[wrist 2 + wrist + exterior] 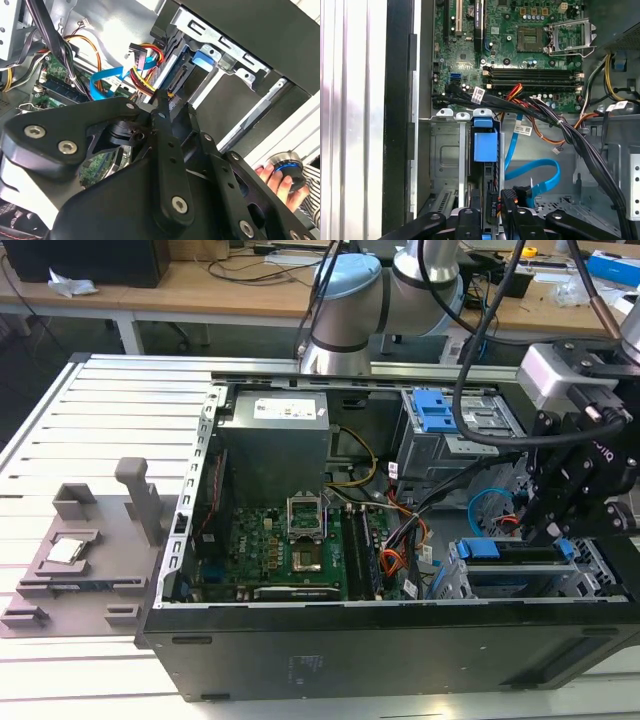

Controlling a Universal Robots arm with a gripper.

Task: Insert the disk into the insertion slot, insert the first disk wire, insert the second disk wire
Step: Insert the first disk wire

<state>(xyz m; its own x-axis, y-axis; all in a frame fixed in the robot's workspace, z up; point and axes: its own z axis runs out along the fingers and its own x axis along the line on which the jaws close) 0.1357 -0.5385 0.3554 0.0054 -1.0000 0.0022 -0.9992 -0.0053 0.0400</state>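
Observation:
The disk (485, 145), framed in its blue carrier, stands on edge inside the insertion slot (445, 150), the grey cage at the case's near corner on the exterior view's right (590, 575). My gripper (490, 220) sits at the disk's rear end, with a finger on each side of the disk's edge, not yet shut on it. In the exterior view the gripper (552, 535) hangs just above the disk (510, 553). A black plug on red and yellow wires (140, 52) hangs loose near the disk. A blue flat cable (540, 175) loops beside it.
The motherboard (290, 540) fills the middle of the open case. A taller grey cage with a blue tab (440, 410) stands at the back. A thick black wire bundle (570, 135) crosses near the slot. A person's hand (275, 182) rests by a blue-ringed knob (287, 167).

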